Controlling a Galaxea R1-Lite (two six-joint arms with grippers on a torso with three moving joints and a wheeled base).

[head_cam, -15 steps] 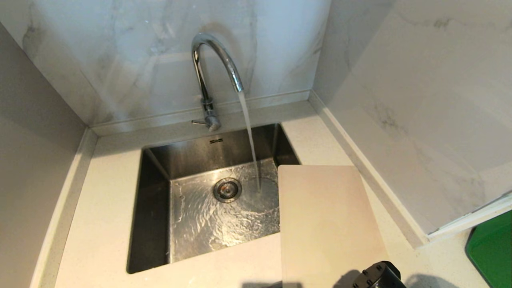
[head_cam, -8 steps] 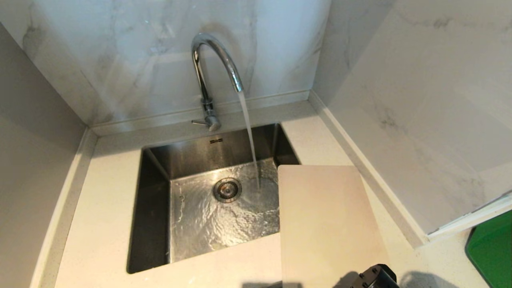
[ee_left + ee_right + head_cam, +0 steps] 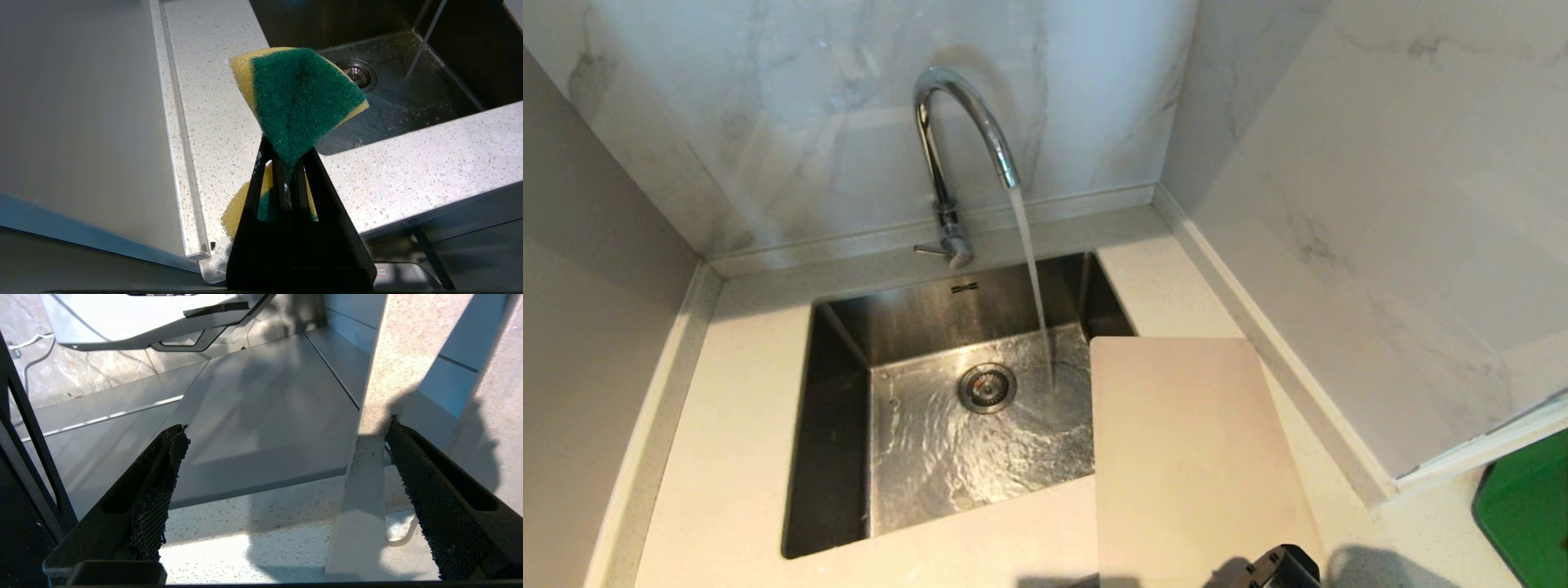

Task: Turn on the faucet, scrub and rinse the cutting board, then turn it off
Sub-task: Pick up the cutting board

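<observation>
Water runs from the faucet [image 3: 956, 131] into the sink [image 3: 833, 457], landing just right of the drain [image 3: 987, 387]. The board [image 3: 1192, 457] lies flat on the counter [image 3: 727, 457] at the sink's right side, its left edge overhanging the basin and its far right corner up against the foot of the right wall. My right gripper [image 3: 286, 486], jaws wide apart and holding nothing, sits at the counter's near edge beside the board's near end (only its housing shows from the head). My left gripper [image 3: 292, 159] is clamped on 1 sponge [image 3: 302, 98], held off the counter's near left corner.
</observation>
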